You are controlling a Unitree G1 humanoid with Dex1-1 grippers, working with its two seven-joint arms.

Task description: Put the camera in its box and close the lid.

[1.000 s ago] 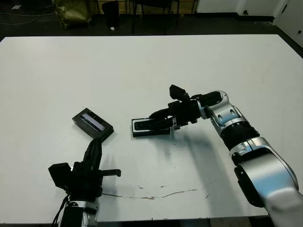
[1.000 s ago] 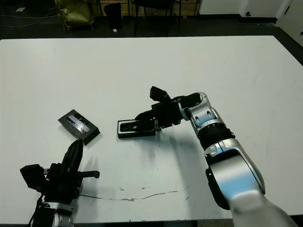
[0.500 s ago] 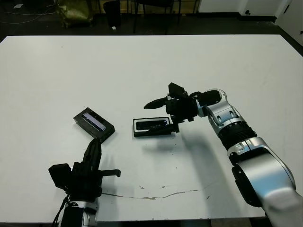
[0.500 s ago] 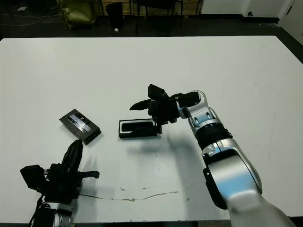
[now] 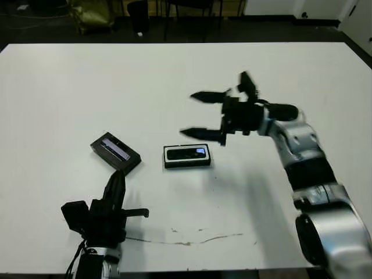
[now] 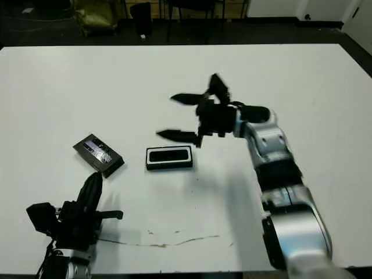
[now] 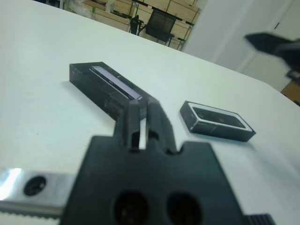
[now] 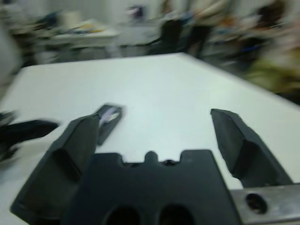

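Camera in box, lid waiting

Right gripper [image 5: 204, 114], fingers spread, hovers above the box [image 5: 187, 157] holding the camera [image 5: 189, 153]; left gripper [image 7: 139, 123], pressed together, should square the nearby lid [image 5: 115, 153] before lowering.

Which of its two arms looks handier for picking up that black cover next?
Probably the left. The left gripper sits low right beside the lid, while the right gripper, jaws wide open, is raised beyond the box, farther away.

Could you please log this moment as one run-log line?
camera: in box | lid: off, left of box | right tool: open, raised | left tool: shut, near lid
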